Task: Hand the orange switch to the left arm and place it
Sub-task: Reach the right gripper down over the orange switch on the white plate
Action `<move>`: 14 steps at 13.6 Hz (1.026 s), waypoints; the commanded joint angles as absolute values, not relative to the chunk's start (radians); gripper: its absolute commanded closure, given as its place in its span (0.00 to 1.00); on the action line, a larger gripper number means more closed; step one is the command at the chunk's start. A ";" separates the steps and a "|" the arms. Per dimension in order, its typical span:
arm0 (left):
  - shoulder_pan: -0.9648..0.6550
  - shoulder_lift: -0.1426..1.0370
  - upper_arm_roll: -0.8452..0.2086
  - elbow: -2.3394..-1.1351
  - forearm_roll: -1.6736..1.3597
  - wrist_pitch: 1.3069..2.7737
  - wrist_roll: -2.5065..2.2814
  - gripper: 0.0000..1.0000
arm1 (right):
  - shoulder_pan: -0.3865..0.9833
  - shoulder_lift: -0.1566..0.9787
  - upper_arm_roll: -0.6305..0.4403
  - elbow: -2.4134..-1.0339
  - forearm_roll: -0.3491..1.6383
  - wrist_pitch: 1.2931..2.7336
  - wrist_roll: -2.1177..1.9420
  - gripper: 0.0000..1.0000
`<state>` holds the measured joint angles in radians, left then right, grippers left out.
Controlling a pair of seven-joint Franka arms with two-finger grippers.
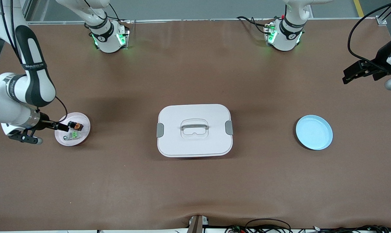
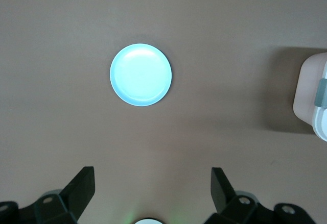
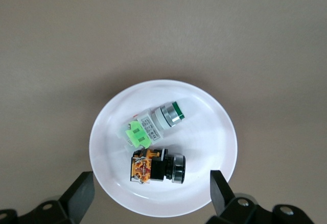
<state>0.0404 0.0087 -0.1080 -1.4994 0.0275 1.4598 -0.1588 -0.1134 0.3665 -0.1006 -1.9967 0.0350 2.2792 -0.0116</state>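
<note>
The orange switch point(image 1: 75, 125) point(image 3: 156, 167), black with an orange block at one end, lies on its side on a small pale plate point(image 1: 73, 116) point(image 3: 104, 147) toward the right arm's end of the table. My right gripper point(image 1: 63, 127) point(image 3: 152, 189) hangs open just over that plate, its fingers spread wide on either side of the switch and not touching it. The white box point(image 1: 194, 130) point(image 2: 310, 99), with grey clasps, stands mid-table. My left gripper point(image 1: 352, 73) point(image 2: 153, 179) waits open and high over the left arm's end of the table.
A clear switch with green parts point(image 1: 72, 135) point(image 3: 153, 122) lies beside the orange one on the same plate, nearer to the front camera. A light blue plate point(image 1: 314, 132) point(image 2: 141, 74) with nothing on it sits toward the left arm's end.
</note>
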 commanded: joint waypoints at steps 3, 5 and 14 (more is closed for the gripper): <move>0.041 0.012 -0.109 -1.479 0.032 1.445 -0.163 0.00 | -0.113 0.411 -0.097 -2.043 0.049 2.365 0.003 0.00; 0.044 0.012 -0.109 -1.479 0.037 1.445 -0.158 0.00 | -0.114 0.420 -0.097 -2.051 0.049 2.375 0.029 0.00; 0.040 0.011 -0.110 -1.483 0.038 1.443 -0.169 0.00 | -0.106 0.485 -0.095 -2.057 0.049 2.367 0.031 0.00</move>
